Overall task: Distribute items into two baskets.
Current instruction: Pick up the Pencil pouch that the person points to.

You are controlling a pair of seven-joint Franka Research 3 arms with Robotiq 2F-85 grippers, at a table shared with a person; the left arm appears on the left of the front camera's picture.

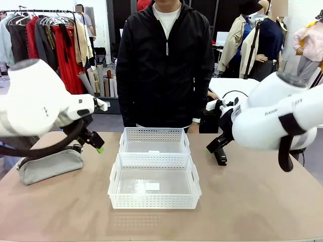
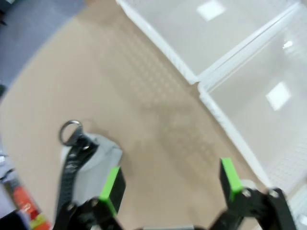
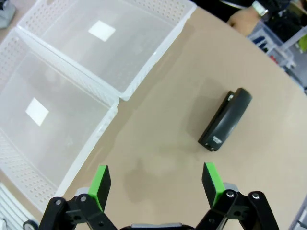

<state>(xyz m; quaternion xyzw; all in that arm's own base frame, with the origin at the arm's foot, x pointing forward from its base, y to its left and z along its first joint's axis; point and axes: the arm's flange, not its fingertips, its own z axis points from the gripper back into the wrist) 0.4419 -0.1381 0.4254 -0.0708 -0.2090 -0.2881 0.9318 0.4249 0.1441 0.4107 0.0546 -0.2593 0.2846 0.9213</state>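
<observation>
The grey fabric bag (image 1: 48, 166) lies flat on the surface (image 1: 262, 201) at the robot's left, well apart from the two white baskets (image 1: 154, 201), which sit touching one another in the middle, one nearer the robot and one nearer the person (image 1: 166, 65). In the left wrist view the bag's black strap (image 2: 72, 163) and its metal ring (image 2: 71, 132) show at the end facing the baskets. The black stapler (image 1: 220, 157) lies on the surface to the right of the far basket, near it but apart. The left gripper (image 1: 96, 141) hangs above the bag's inner end, its green pads (image 2: 111, 184) spread wide and clasping nothing. The right gripper (image 1: 214, 146) hovers just beside the stapler on the basket side, its fingers (image 3: 211, 177) likewise wide apart, with the stapler lying ahead of one fingertip and untouched. The person in a black jacket stands behind the far basket, with a hand (image 3: 242, 19) resting at the surface's far edge.
</observation>
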